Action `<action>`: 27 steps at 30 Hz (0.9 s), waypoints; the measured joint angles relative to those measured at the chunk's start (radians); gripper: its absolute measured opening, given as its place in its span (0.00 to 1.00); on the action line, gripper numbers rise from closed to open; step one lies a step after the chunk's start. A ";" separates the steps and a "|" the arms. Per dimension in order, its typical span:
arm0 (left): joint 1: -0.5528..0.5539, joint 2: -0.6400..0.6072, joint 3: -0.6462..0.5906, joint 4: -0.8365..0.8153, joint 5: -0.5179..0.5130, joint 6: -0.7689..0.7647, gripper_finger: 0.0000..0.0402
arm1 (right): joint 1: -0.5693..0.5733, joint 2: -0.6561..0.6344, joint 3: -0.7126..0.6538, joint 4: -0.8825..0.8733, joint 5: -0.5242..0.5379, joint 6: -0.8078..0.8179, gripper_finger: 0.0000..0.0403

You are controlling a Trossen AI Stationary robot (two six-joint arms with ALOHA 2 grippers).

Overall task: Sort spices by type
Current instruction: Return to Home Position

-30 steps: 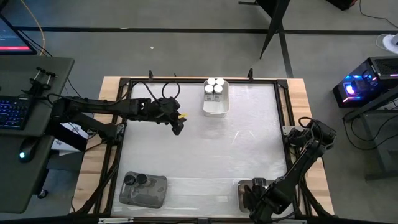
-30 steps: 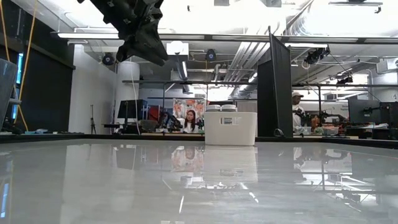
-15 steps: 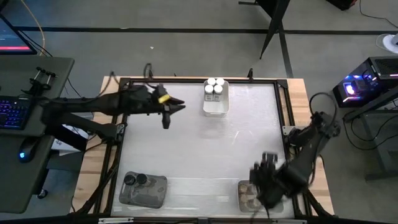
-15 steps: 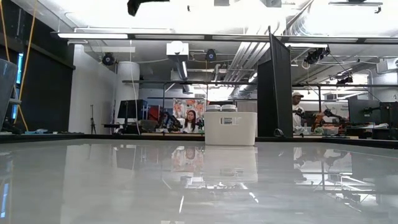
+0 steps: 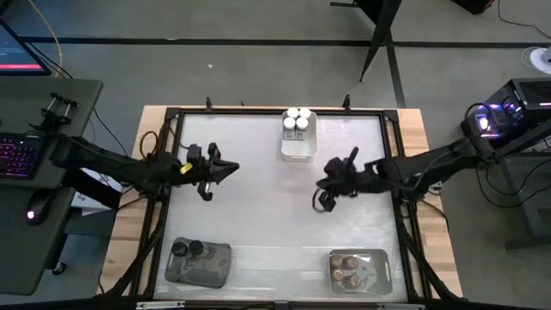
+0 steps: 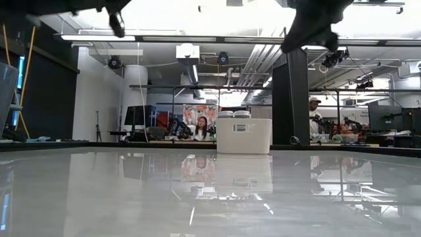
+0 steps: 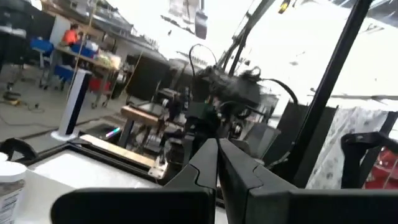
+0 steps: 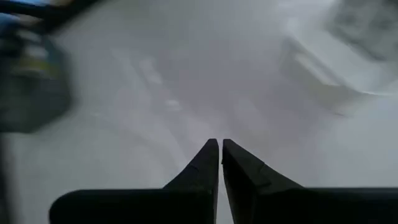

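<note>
Small round white-topped jars [image 5: 298, 118] in white rectangular tray [image 5: 298, 148], far edge. Black-topped jars [image 5: 188, 250] in near-left grey tray [image 5: 215, 269]. Brown-topped jars [image 5: 348, 265] in near-right clear tray [image 5: 380, 267]. All upright, long axes vertical. Left gripper [image 5: 232, 169], right gripper [image 5: 325, 183] clenched, empty, over mid-table.

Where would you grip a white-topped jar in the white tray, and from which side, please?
By its cap, from straight above: the white-topped jars stand upright, packed at the white tray's far end; its walls hide their bodies, caps clear the rim. Left gripper and right gripper hover shut mid-table.

White-topped jars [image 5: 297, 118], black-topped jars [image 5: 188, 249] and brown-topped jars [image 5: 344, 263] stand well apart.
</note>
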 joint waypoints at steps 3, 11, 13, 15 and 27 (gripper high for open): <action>0.022 -0.060 -0.088 0.029 -0.025 0.000 0.00 | -0.088 -0.067 -0.094 0.167 -0.107 -0.048 0.01; 0.114 -0.242 -0.248 0.016 -0.021 -0.025 0.00 | -0.190 -0.267 -0.124 0.175 -0.112 -0.101 0.00; 0.128 -0.277 -0.286 0.024 -0.020 -0.059 0.00 | -0.199 -0.311 -0.124 0.146 -0.094 -0.093 0.01; 0.131 -0.308 -0.322 0.030 -0.017 -0.092 0.00 | -0.197 -0.344 -0.124 0.106 -0.074 -0.077 0.01; 0.130 -0.352 -0.349 -0.054 -0.017 -0.151 0.00 | -0.137 -0.398 -0.124 -0.083 -0.099 -0.077 0.00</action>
